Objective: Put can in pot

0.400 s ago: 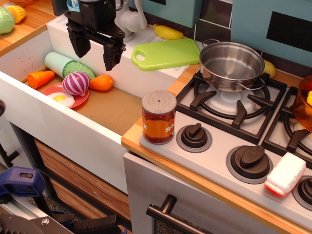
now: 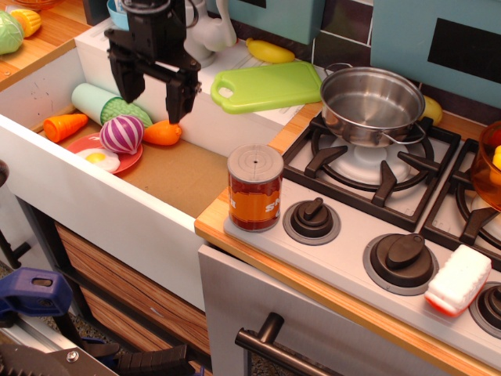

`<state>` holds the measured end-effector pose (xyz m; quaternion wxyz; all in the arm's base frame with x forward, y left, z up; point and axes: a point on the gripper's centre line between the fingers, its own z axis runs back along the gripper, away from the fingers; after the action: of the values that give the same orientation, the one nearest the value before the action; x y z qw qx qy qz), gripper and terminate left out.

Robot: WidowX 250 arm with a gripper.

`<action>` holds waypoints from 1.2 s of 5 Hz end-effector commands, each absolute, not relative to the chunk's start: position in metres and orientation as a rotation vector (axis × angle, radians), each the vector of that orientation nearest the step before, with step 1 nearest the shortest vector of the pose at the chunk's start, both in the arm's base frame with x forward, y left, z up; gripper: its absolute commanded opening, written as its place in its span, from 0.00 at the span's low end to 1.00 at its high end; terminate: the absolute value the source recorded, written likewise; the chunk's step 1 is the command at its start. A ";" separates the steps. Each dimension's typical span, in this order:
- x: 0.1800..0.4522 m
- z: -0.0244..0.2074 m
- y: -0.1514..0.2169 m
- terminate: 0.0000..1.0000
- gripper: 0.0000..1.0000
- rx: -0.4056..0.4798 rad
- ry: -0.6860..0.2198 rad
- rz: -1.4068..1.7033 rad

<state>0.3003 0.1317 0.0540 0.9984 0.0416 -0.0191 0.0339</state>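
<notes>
The can (image 2: 255, 188), with a grey ridged lid, dark red body and orange label band, stands upright on the front left corner of the stove top. The shiny steel pot (image 2: 371, 103) sits empty on the back left burner, to the right of and behind the can. My black gripper (image 2: 152, 92) hangs open and empty over the sink, well left of the can and above the toy vegetables. Its fingers point down, with a wide gap between them.
The sink (image 2: 184, 176) holds a red plate with a fried egg (image 2: 99, 157), a purple onion (image 2: 121, 134), orange carrots (image 2: 65, 125), and a green tube (image 2: 100, 102). A green cutting board (image 2: 270, 84) lies behind. An orange vessel (image 2: 489, 164) stands far right. A white-red sponge block (image 2: 457, 280) lies at the stove front.
My gripper has moved slightly lower over the sink. The can and pot have not moved.
</notes>
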 end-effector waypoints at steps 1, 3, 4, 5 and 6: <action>0.298 0.106 0.102 0.00 1.00 0.145 -0.102 0.060; 0.286 0.147 0.046 0.00 1.00 0.145 -0.174 0.016; 0.274 0.138 0.028 0.00 1.00 0.141 -0.205 0.009; 0.265 0.133 0.007 0.00 1.00 0.114 -0.220 0.067; 0.264 0.125 -0.010 0.00 1.00 0.100 -0.227 0.066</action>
<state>0.2634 -0.0146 0.1152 0.9933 0.0458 -0.1016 0.0301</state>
